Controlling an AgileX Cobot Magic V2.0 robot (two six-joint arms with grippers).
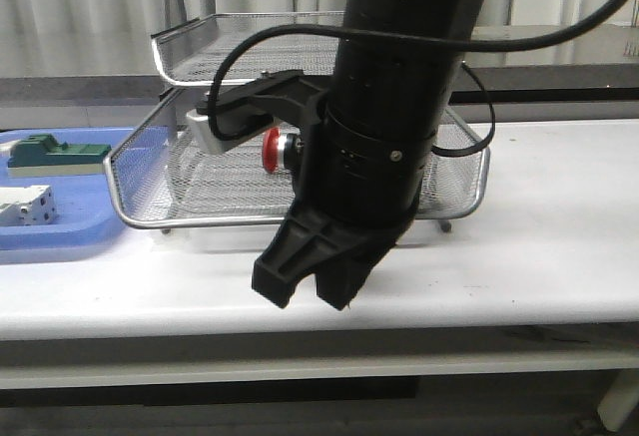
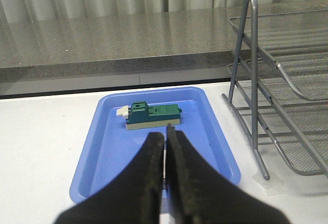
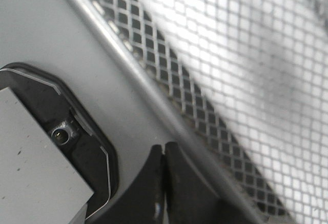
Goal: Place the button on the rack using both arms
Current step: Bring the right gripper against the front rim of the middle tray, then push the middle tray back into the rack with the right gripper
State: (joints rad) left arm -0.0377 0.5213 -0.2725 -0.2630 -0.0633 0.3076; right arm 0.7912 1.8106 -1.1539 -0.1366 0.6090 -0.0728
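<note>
Left gripper (image 2: 165, 180): seen in the left wrist view rising from the bottom edge at centre, two black fingers (image 2: 148, 183) pressed flat together, nothing between them. Right gripper (image 3: 164, 183): in the right wrist view, low at centre, likewise closed tight and empty, only a hairline seam between the pads. Front view: thick black arm (image 1: 399, 97) dropping from top centre, ending in two stubby fingers (image 1: 285, 266) angled down-left at lower centre; which arm, unclear. Black cable (image 1: 232, 67) looped on its left side
</note>
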